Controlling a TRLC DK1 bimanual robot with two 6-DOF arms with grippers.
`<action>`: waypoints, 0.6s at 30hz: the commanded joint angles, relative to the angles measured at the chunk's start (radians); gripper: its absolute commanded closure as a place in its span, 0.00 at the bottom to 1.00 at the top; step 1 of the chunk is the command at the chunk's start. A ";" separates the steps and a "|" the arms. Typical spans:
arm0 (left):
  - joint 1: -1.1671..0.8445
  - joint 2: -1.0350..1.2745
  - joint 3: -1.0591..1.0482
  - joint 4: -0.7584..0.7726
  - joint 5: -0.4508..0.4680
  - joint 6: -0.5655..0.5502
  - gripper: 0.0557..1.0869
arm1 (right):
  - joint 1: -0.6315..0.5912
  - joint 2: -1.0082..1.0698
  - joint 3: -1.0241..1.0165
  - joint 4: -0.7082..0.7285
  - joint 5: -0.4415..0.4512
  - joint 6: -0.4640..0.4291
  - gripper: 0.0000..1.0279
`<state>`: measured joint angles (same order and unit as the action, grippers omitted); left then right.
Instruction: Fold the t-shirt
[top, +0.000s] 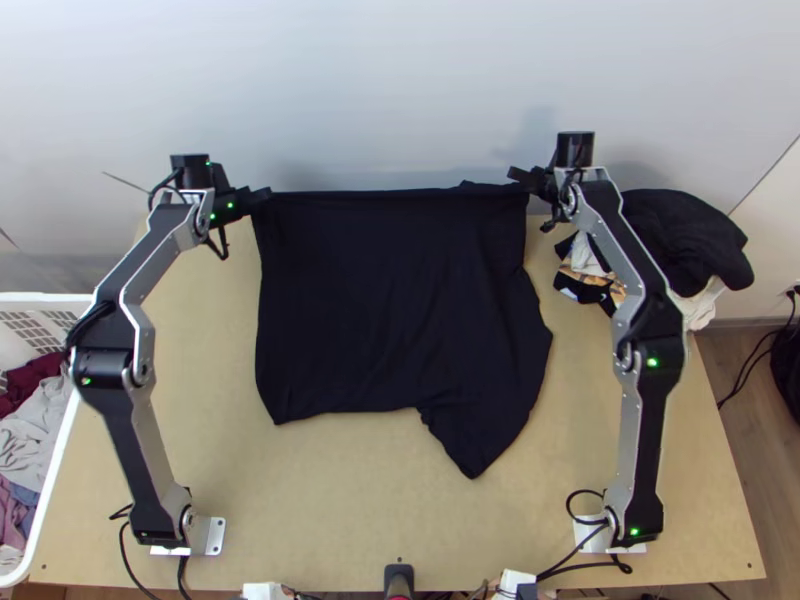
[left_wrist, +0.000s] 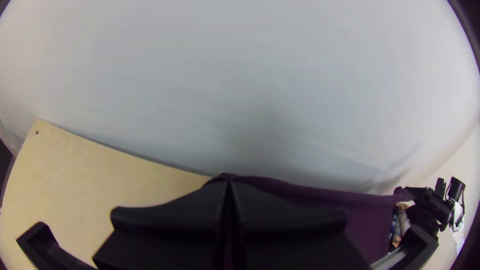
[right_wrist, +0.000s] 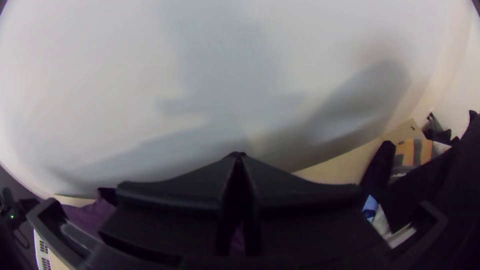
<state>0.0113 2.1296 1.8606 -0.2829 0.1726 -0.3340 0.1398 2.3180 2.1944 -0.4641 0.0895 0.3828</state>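
The black t-shirt (top: 390, 300) is held up along its far edge, stretched nearly straight between the grippers; its lower part spreads toward the near side, with a pointed piece at the lower right. My left gripper (top: 262, 195) is shut on the far left corner, and my right gripper (top: 522, 180) on the far right corner. In the left wrist view, my left gripper (left_wrist: 229, 184) has its fingers together over the dark cloth (left_wrist: 370, 220). The fingers of my right gripper (right_wrist: 238, 157) also meet in the right wrist view, with cloth (right_wrist: 90, 215) beside and below them.
A pile of dark and light clothes (top: 685, 235) lies at the table's far right, behind the right arm. At the left edge stands a white basket (top: 50, 480) with garments inside. A pale wall (top: 380, 90) rises behind the table. Bare wood (top: 330, 490) lies on the near side.
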 joint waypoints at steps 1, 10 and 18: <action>0.006 0.153 0.186 -0.038 -0.010 -0.005 0.96 | -0.002 0.138 0.137 -0.034 0.033 0.011 0.97; 0.010 0.072 0.084 -0.104 0.018 -0.002 0.97 | 0.017 0.029 0.022 -0.041 0.033 -0.013 0.97; 0.010 -0.054 -0.135 -0.027 0.039 0.015 0.96 | 0.027 -0.078 -0.174 -0.039 0.032 -0.010 0.97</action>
<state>0.0212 2.1536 1.8633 -0.3431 0.1959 -0.3321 0.1562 2.3173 2.1536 -0.5030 0.1226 0.3733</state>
